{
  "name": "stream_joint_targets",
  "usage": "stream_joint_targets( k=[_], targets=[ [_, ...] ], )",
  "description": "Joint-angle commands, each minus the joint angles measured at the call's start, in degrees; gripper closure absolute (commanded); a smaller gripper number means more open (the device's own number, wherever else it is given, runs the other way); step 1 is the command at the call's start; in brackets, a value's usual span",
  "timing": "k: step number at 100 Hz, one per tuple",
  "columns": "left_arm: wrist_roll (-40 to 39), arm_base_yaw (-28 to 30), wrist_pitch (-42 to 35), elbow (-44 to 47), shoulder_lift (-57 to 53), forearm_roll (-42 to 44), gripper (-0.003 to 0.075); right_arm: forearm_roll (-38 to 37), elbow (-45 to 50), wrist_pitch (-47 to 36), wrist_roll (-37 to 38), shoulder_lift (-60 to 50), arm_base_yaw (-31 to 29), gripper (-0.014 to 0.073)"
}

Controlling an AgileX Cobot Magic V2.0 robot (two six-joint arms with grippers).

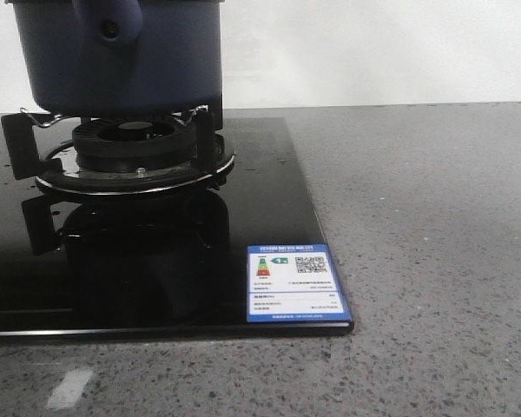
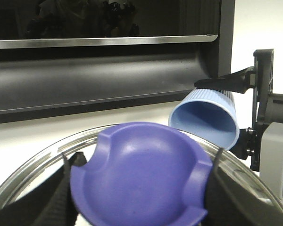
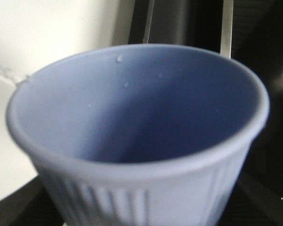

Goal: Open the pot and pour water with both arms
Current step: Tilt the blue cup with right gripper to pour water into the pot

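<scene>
The dark navy pot [image 1: 113, 61] stands on the burner at the far left of the front view, its stubby pierced handle [image 1: 111, 22] facing the camera; its top is cut off by the frame. No gripper appears in that view. In the left wrist view my left gripper [image 2: 139, 188] is shut on the purple knob [image 2: 139, 176] of a glass lid with a silvery rim [image 2: 33, 160]. Beside it, the light-blue ribbed cup [image 2: 207, 117] is tipped mouth-down toward the lid. My right gripper [image 3: 137, 212] is shut on this cup [image 3: 137, 117], with a few droplets on its inner wall.
A gas burner with black pan supports [image 1: 130, 148] sits on a glossy black glass hob [image 1: 156, 261] with a blue-and-white label [image 1: 295, 282] at its front right corner. Grey speckled counter [image 1: 417, 217] spreads to the right. A dark range hood [image 2: 104, 70] hangs behind the lid.
</scene>
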Motion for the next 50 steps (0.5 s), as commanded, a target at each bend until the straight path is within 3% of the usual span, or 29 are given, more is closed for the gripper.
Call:
stream_joint_targets(
  k=[1,14,26,36,50],
  targets=[
    [-0.3,-0.2,1.8,-1.9,-0.7,-2.5,0.0470,-2.0,-2.1,0.4,0.2,-3.1,-0.1,0.0236],
    [-0.3,-0.2,1.8,-1.9,-0.7,-2.5,0.0470,-0.3,-2.0,0.1,5.4,-2.8,-0.1,0.0236],
    [-0.3,-0.2,1.8,-1.9,-0.7,-2.5,0.0470,10.1,-1.8,2.9,21.5,-2.3,-0.1,0.0236],
    [-0.3,-0.2,1.8,-1.9,-0.7,-2.5,0.0470,18.2,-1.3,11.2,33.2,-2.3,0.5,0.0236],
    [-0.3,-0.2,2.0,-1.8,-0.7,-2.5,0.0470,29.8,-1.3,25.8,38.9,-3.3,1.1,0.0236]
  ],
)
